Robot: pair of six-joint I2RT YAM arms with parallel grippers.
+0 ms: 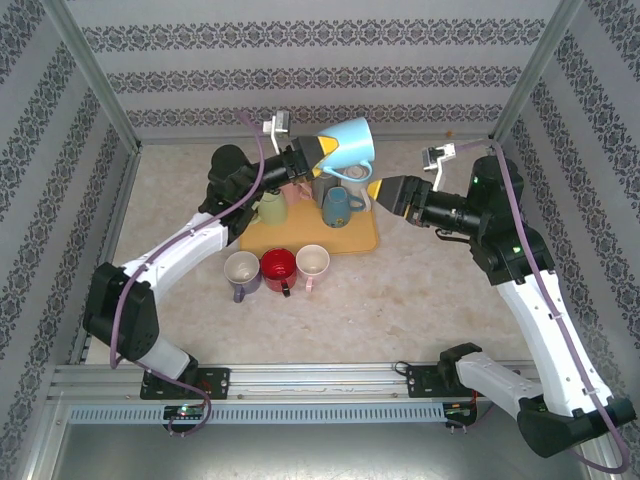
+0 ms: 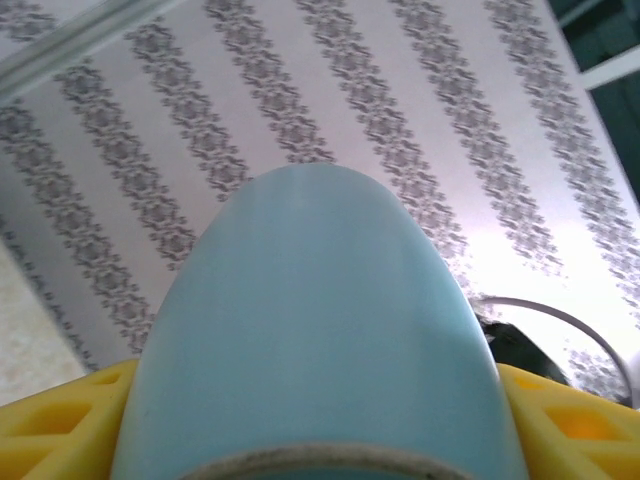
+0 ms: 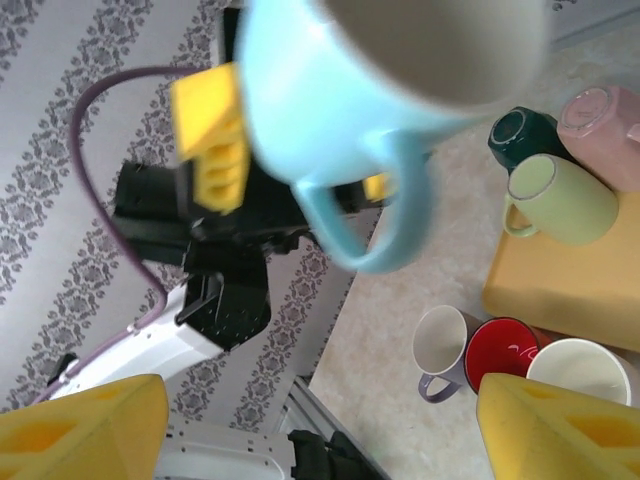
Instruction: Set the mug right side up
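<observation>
A light blue mug (image 1: 345, 145) hangs in the air above the back of the yellow tray (image 1: 355, 238). It is tipped on its side, mouth toward the right, handle hanging down. My left gripper (image 1: 318, 152) is shut on its base end. In the left wrist view the mug (image 2: 310, 330) sits between the yellow fingers (image 2: 60, 420). My right gripper (image 1: 385, 190) stands open just right of the mug and slightly lower, apart from it. The right wrist view looks into the mug (image 3: 330, 110) from below its handle; nothing lies between the right gripper (image 3: 320, 430) fingers.
On the tray (image 3: 560, 290) are a pale green mug (image 1: 270, 208), a blue mug (image 1: 338, 205), a dark green mug (image 3: 520, 135) and a pink mug (image 3: 605, 115). In front of it stand a purple mug (image 1: 241, 272), a red mug (image 1: 278, 268) and a pink mug (image 1: 312, 263). Patterned walls enclose the table.
</observation>
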